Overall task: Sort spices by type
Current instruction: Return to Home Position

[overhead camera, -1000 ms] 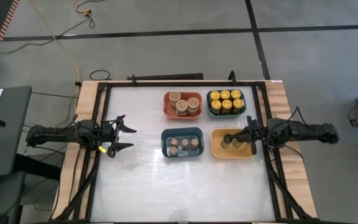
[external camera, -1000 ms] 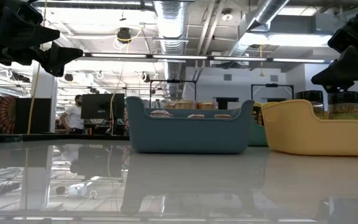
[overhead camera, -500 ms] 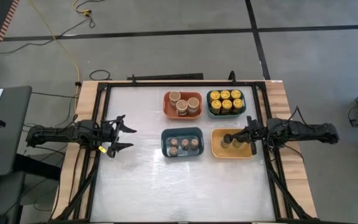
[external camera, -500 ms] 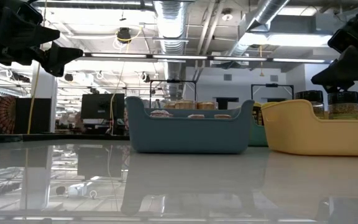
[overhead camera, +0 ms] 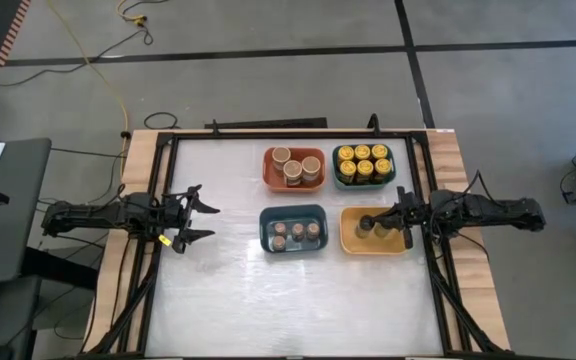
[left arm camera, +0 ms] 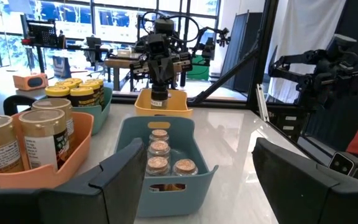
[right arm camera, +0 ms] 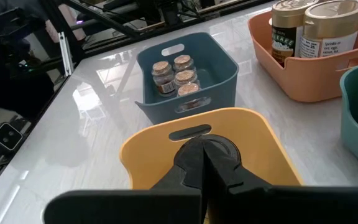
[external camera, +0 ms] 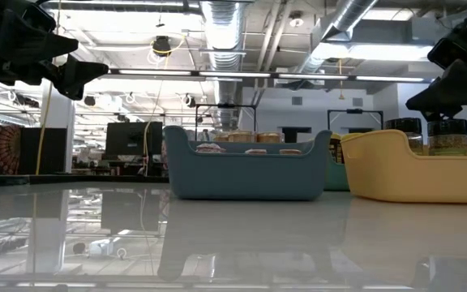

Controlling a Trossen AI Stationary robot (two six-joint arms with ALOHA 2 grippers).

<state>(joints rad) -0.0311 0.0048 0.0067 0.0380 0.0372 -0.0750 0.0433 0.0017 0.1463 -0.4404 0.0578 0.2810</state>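
Observation:
All the spice jars stand in four bins. Tan-lidded jars (overhead camera: 293,168) sit in the orange bin (overhead camera: 268,172), and yellow-lidded jars (overhead camera: 363,160) in the teal bin (overhead camera: 335,166). Brown-topped jars (overhead camera: 296,232) fill the blue bin (overhead camera: 265,230); two dark-topped jars (external camera: 402,128) are in the yellow bin (overhead camera: 349,241). My right gripper (overhead camera: 368,224) is shut, directly over one dark-topped jar (right arm camera: 219,149) in the yellow bin. My left gripper (overhead camera: 196,220) hangs open above bare table, left of the blue bin. My right gripper points nearly level, tilted a little down, over the dark lid (right arm camera: 221,148) of a jar in the yellow bin, its shut fingertips (right arm camera: 194,163) at the lid's top. I cannot tell whether they touch the lid or stand just above it.
The four bins form a two-by-two block in the table's far right part. Bare white table (overhead camera: 288,300) stretches along the near side and between my left gripper and the blue bin. A black frame (overhead camera: 168,150) borders the tabletop.

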